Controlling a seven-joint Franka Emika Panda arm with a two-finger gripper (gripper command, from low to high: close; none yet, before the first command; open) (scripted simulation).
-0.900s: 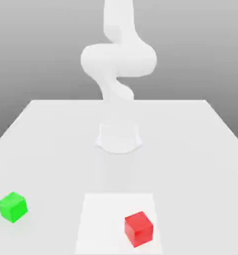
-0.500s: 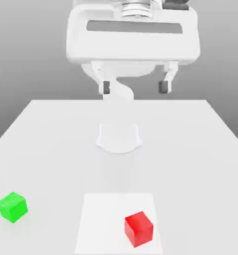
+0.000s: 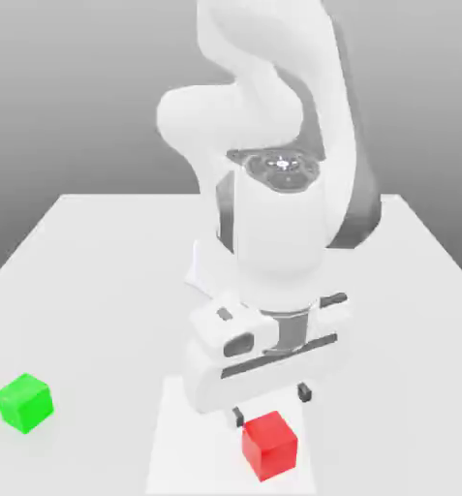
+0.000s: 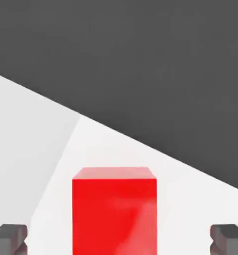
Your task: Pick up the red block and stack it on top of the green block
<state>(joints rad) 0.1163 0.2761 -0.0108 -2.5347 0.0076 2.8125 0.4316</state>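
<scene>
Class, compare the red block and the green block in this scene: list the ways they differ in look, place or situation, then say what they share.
Colour: the red block is red, the green block green.
Place: the red block lies on a paler square patch of the table; the green block lies off it, toward the exterior view's left.
Situation: the open gripper hangs just above the red block; the green block stands apart from it.
Shared: both are cubes of like size resting on the table.

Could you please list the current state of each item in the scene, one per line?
gripper: open, above the red block, holding nothing.
red block: resting on the table, not gripped.
green block: resting on the table at the exterior view's left, nothing stacked on it.
table: carries both blocks.
</scene>
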